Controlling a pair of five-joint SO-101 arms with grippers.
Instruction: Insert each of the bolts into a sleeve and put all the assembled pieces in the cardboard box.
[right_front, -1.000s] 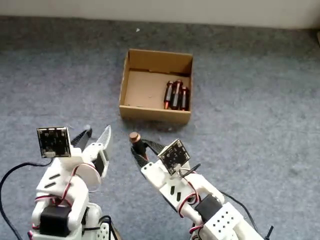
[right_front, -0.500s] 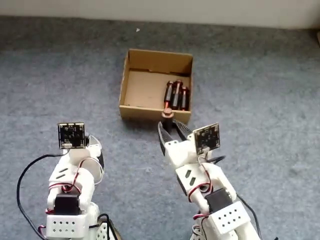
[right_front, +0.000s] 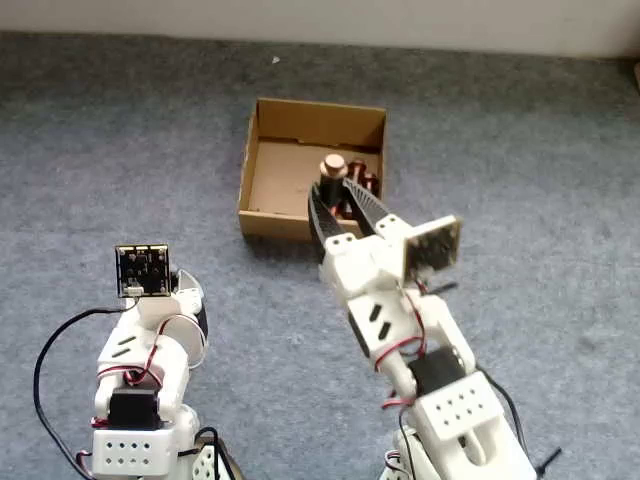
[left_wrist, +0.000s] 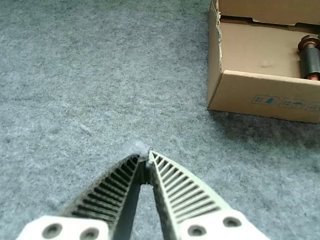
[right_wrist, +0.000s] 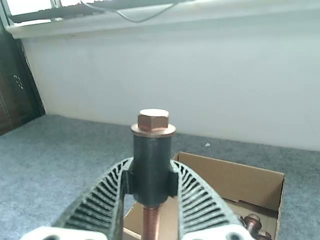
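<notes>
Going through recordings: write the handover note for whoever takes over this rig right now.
Left end effector: shut, empty, low over the carpet, short of the cardboard box.
Right end effector: shut on a sleeved bolt, held upright above the box.
Done: other assembled pieces lie in the box.
Left: lower the held one and release it into the box.
</notes>
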